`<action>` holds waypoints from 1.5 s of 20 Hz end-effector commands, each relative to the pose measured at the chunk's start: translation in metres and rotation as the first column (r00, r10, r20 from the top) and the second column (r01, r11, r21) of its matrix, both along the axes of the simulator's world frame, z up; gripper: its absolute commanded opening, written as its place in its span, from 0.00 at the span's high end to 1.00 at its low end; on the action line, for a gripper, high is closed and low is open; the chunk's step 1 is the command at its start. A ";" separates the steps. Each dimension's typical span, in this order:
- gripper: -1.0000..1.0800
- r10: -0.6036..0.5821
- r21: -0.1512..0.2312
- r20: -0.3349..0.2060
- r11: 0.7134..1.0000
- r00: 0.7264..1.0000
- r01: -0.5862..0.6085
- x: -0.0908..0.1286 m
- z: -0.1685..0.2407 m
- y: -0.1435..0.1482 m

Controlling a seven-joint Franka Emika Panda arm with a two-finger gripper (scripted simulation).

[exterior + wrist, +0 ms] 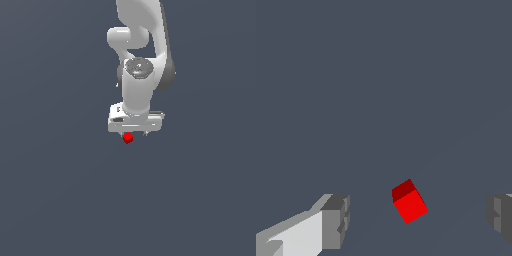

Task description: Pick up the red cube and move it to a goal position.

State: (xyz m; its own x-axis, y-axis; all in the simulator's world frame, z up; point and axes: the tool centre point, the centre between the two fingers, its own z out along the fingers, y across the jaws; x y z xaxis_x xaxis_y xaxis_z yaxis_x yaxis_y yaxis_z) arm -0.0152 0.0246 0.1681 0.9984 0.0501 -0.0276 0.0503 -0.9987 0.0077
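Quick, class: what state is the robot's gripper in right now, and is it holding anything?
Gripper: open, holding nothing; the red cube sits between its fingers, untouched.

Both views are flat, even simulator renders with soft overall light and no glare or bright hot spots. The background is one uniform dull slate grey, dim rather than bright. In the exterior view the white arm (137,65) is lit from above and the front, shading to darker grey along its far side; its edges look slightly jagged (coarse pixels, not blur). The red cube (128,138) casts no shadow that can be made out. In the wrist view the cube (410,201) shows one darker face and one brighter face. No edge distortion shows, and everything is equally sharp.
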 end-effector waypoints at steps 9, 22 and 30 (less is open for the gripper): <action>0.04 0.045 0.001 0.002 0.999 0.999 -0.045 -0.007 -0.012 0.000; 0.04 0.299 0.008 0.015 0.954 0.954 -0.299 -0.047 -0.080 -0.008; 0.04 0.454 0.010 0.024 0.891 0.891 -0.454 -0.070 -0.125 -0.019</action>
State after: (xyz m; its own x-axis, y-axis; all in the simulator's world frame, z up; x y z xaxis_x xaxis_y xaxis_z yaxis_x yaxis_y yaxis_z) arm -0.0813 0.0078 0.0507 0.8812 0.4727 -0.0060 0.4727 -0.8812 -0.0015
